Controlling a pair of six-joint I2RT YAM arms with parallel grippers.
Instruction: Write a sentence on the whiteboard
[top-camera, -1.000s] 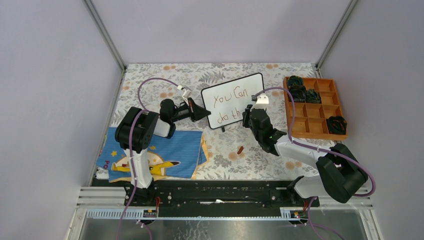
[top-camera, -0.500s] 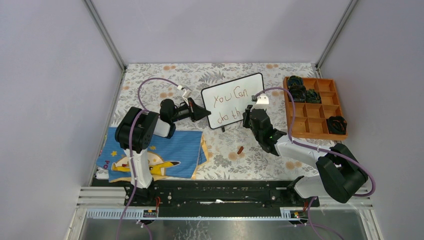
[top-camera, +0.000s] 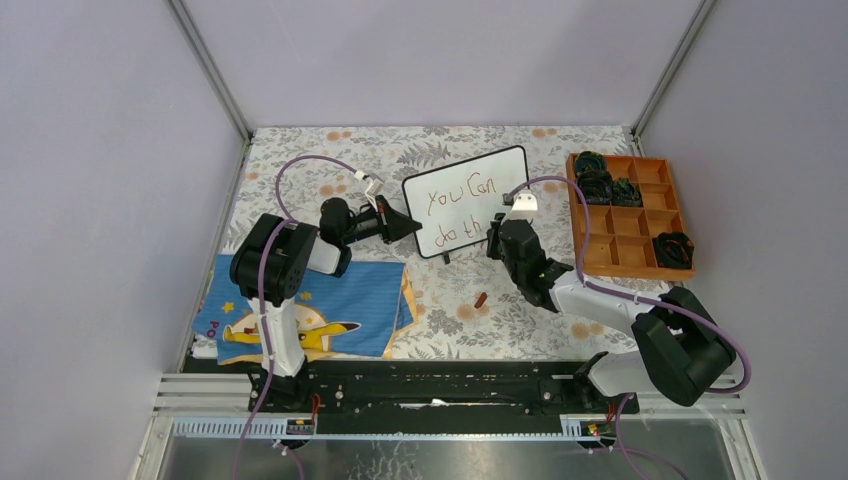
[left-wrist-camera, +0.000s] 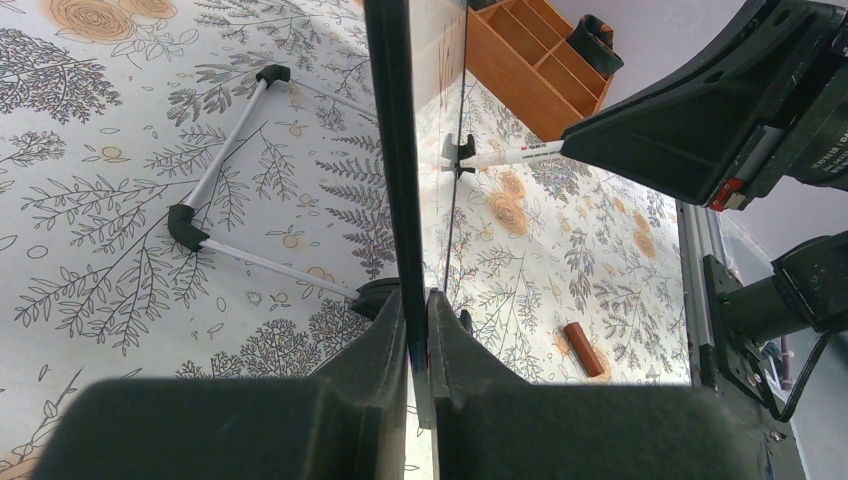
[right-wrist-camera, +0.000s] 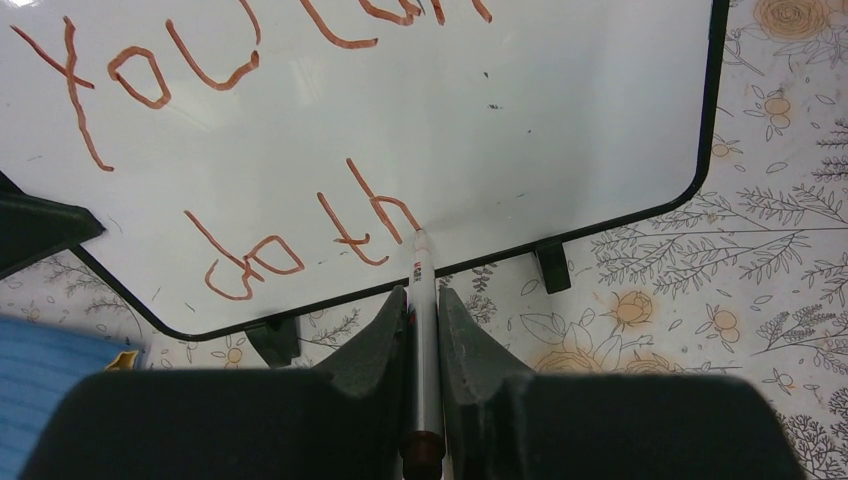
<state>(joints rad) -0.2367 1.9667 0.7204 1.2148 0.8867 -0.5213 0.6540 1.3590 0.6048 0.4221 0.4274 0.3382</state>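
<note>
Two robot arms reach from the tabletop's (top-camera: 440, 300) near edge, past a blue cloth (top-camera: 330, 305) and a loose marker cap (top-camera: 481, 299). Right pincer (right-wrist-camera: 422, 300) grips a marker (right-wrist-camera: 419, 260), its tip touching the whiteboard (top-camera: 500, 175), which stands mid-tabletop. Left pincer (left-wrist-camera: 417, 300) is clamped on the whiteboard's left edge, probably to steady it against the pen's push. The sentence (top-camera: 456, 212) reads "You Can do th", unfinished. Farther right sits an orange tray (top-camera: 577, 215).

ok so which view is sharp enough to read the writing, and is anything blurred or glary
right wrist: sharpest, the sentence and marker crisp on the whiteboard, only the right hand dark and soft up close; left wrist: whiteboard seen edge-on, writing unreadable, left hand blurred; top external: even light, no harsh glare, writing small but legible
</note>
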